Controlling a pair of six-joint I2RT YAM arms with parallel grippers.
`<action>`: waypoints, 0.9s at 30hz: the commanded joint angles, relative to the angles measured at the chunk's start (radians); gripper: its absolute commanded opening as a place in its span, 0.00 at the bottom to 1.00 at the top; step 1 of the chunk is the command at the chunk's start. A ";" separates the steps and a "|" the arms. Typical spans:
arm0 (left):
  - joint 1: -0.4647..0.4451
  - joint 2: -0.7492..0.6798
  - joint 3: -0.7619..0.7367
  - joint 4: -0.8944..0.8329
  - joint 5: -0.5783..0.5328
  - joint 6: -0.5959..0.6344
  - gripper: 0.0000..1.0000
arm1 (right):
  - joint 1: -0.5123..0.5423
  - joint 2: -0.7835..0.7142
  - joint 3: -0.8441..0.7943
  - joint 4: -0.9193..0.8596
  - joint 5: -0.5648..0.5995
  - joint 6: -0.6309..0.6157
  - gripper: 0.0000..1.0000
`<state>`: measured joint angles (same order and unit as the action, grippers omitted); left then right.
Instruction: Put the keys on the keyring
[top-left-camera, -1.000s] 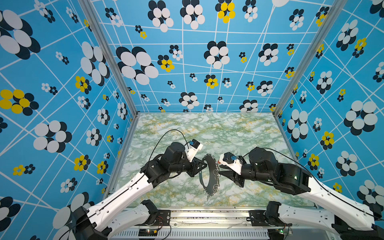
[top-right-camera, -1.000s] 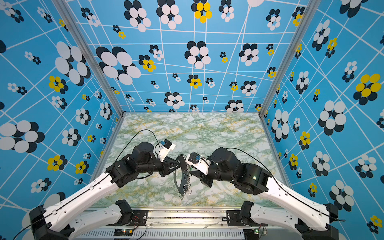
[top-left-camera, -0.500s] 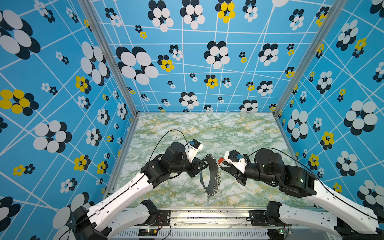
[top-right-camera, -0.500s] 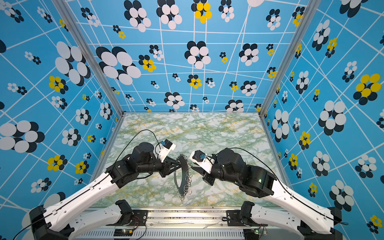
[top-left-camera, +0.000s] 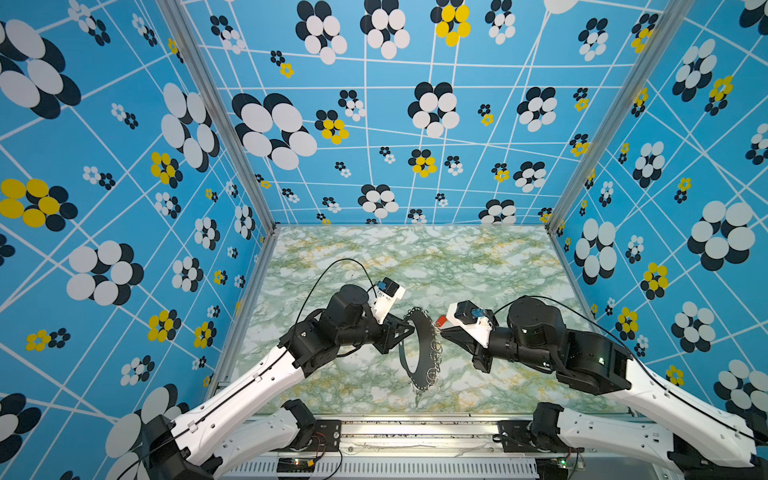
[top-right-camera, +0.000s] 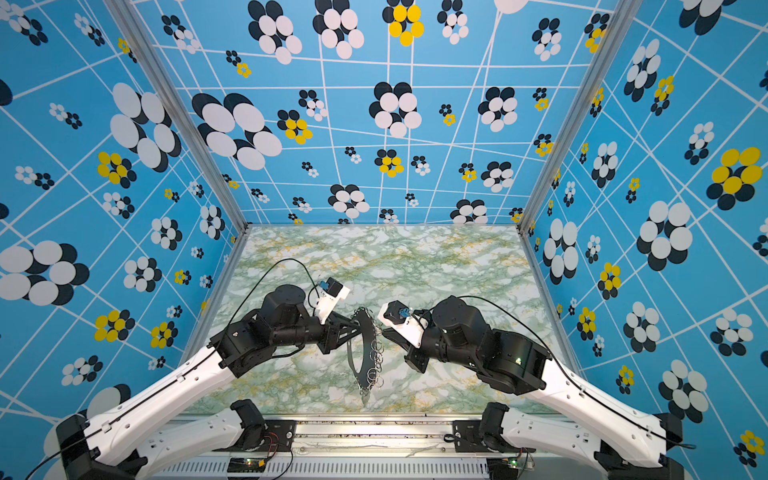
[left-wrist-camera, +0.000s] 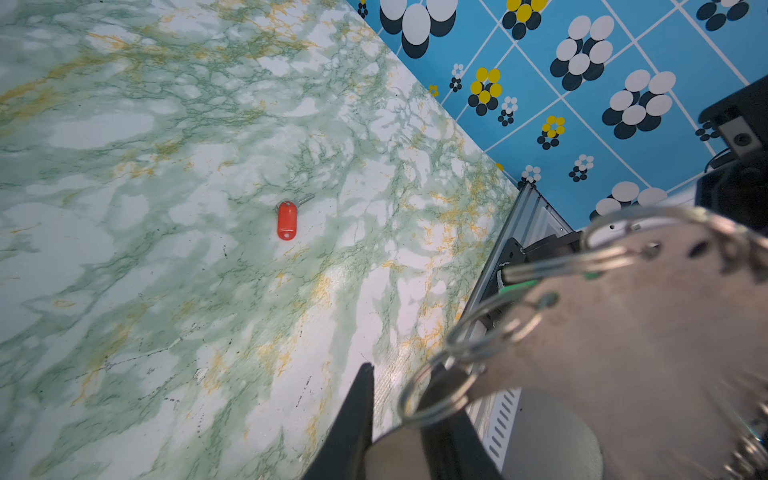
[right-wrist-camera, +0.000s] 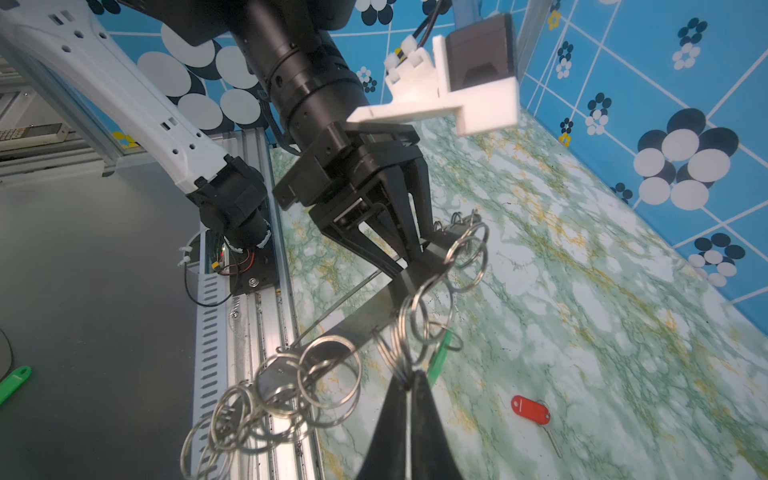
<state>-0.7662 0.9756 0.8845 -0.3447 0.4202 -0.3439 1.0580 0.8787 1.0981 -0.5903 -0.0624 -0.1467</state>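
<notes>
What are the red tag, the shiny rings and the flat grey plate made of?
The oblong red tag looks like smooth plastic: solid colour, soft sheen. The small silver rings look like metal wire: thin, bright glints. The flat grey crescent plate is probably metal too: thin, dull grey, though blurred up close.

left hand (top-left-camera: 410, 331): clamped, pointing rightward | right hand (top-left-camera: 443, 334): pinched shut, pointing leftward

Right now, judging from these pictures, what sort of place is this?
Most likely a robot test cell, not a home or shop: a left arm and a right arm mounted on an aluminium rail, a marble-print table, and blue flower-patterned walls closing it on three sides.
</notes>
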 joint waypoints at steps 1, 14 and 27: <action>-0.004 -0.023 0.020 0.048 0.013 -0.009 0.00 | 0.000 -0.017 -0.006 0.002 -0.016 0.008 0.01; -0.003 -0.025 -0.016 0.108 -0.025 -0.068 0.00 | 0.002 -0.030 0.004 0.024 -0.062 0.013 0.00; -0.003 -0.034 -0.107 0.269 -0.065 -0.237 0.03 | 0.064 -0.050 -0.009 0.038 0.126 -0.003 0.00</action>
<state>-0.7738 0.9642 0.8036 -0.1688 0.4030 -0.5045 1.1069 0.8532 1.0977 -0.5629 -0.0082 -0.1425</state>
